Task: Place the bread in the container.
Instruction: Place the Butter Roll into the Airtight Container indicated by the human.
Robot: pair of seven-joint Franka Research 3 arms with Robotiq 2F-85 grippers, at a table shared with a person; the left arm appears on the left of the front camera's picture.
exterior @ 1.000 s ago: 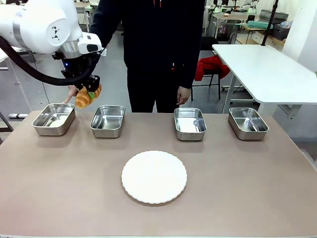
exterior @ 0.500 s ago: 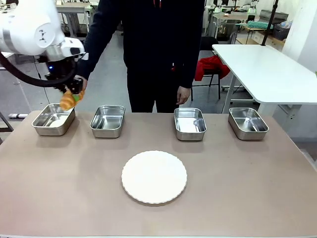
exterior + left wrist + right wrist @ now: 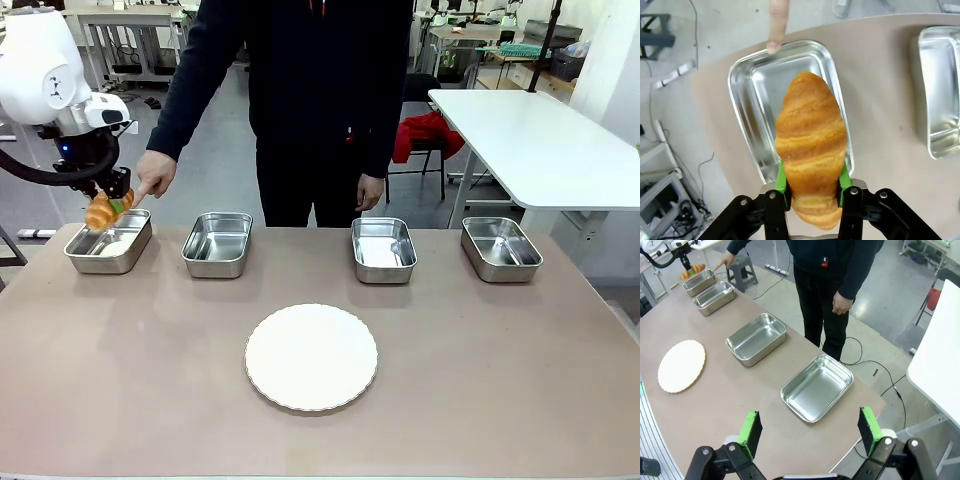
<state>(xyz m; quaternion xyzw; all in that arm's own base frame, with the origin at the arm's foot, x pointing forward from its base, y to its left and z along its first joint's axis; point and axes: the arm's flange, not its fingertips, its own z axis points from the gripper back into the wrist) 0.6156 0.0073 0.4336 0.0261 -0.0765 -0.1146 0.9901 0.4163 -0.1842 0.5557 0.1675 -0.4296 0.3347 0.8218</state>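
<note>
Now the left gripper [image 3: 108, 205] has moved left with the croissant [image 3: 106, 208] and hangs over the steel pan [image 3: 108, 241] at ten o'clock on the tabletop [image 3: 450, 380]. Its jaws squeeze the croissant tight. A person's finger [image 3: 777, 25] points at that pan's rim. Right gripper [image 3: 810, 432] jaws stand wide apart.

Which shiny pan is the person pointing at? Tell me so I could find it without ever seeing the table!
Look along the far edge of the brown table, where four steel pans sit in a row. Go to the robot's far left end: that container is it. Unlike the others, a person's finger touches its rim, and the left gripper holds the bread above it.
</note>
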